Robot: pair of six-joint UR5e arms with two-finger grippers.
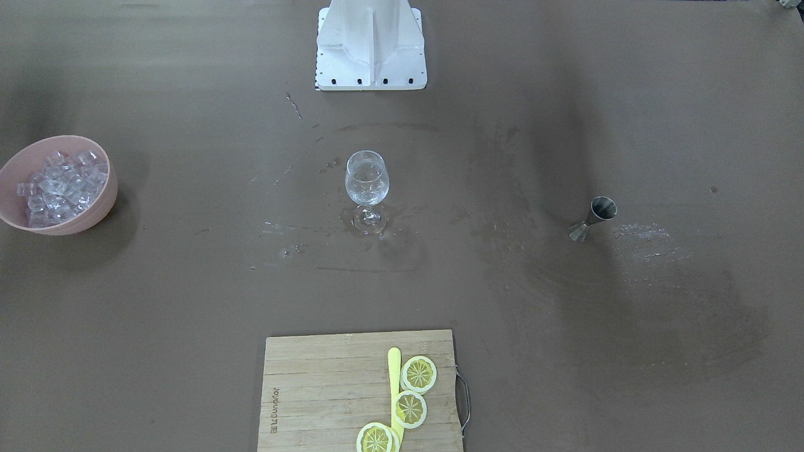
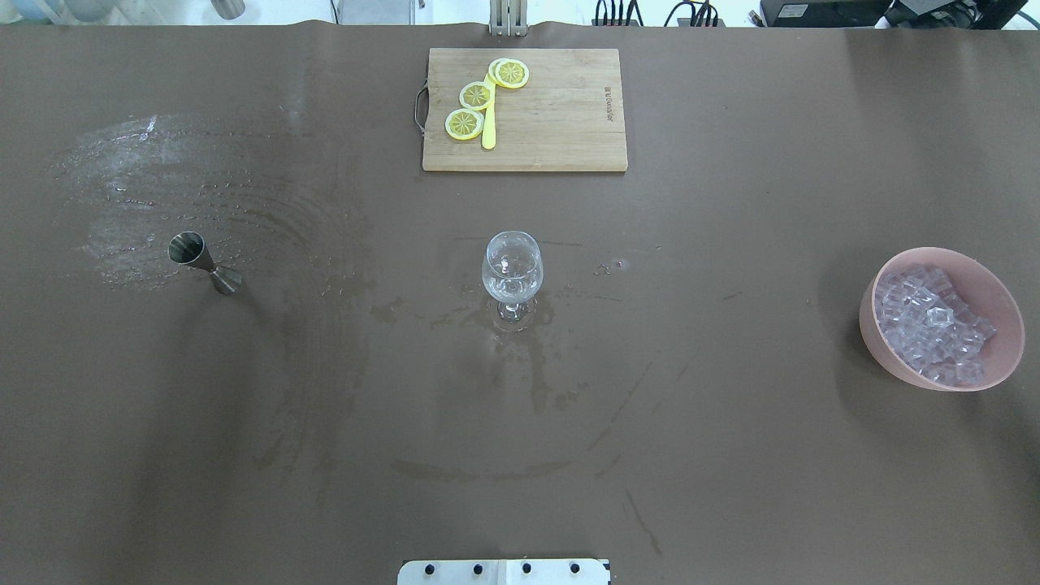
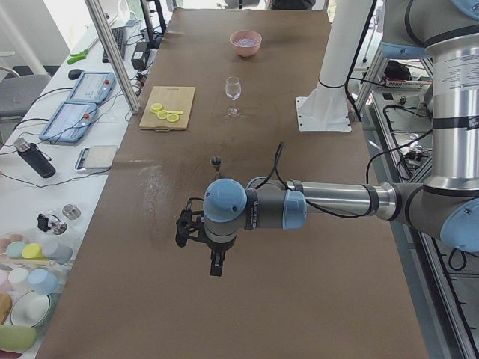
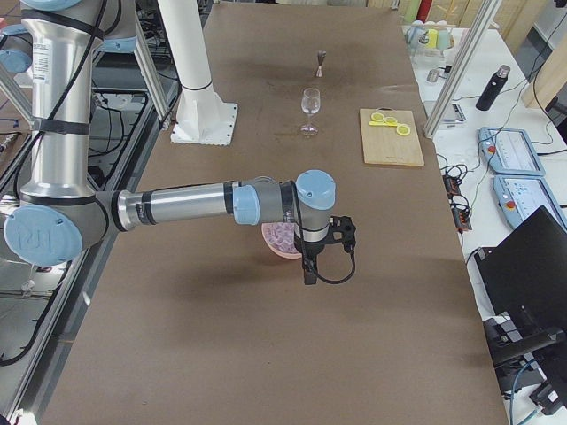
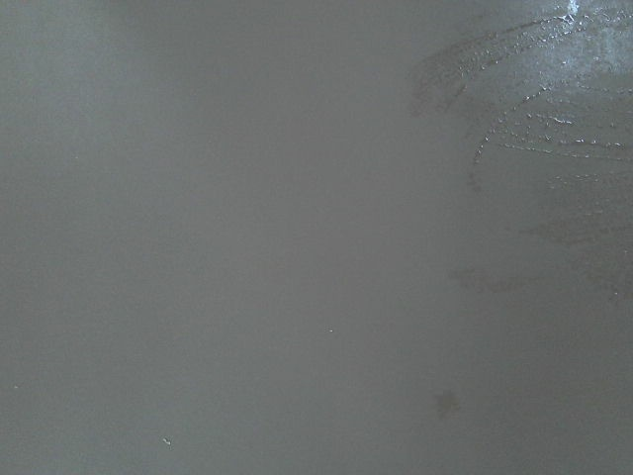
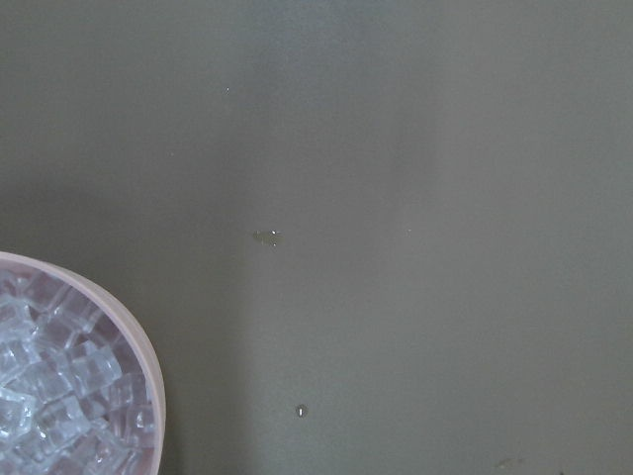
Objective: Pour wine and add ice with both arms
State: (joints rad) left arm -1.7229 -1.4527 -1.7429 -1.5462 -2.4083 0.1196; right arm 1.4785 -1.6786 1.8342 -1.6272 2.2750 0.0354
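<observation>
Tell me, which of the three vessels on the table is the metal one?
The small hourglass-shaped jigger: it is dull grey steel, while the stemmed glass is clear and the bowl of ice is pink.

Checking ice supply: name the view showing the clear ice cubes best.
Overhead exterior: the whole pile of clear ice cubes shows in its pink bowl. Front-facing: at the edge; right wrist: cropped; sides: tiny or blocked.

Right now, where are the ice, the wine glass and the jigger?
ice (image 2: 934, 325), overhead view, middle of the pile.
wine glass (image 2: 512, 268), overhead view, its bowl.
jigger (image 2: 205, 264), overhead view, its narrow waist.
</observation>
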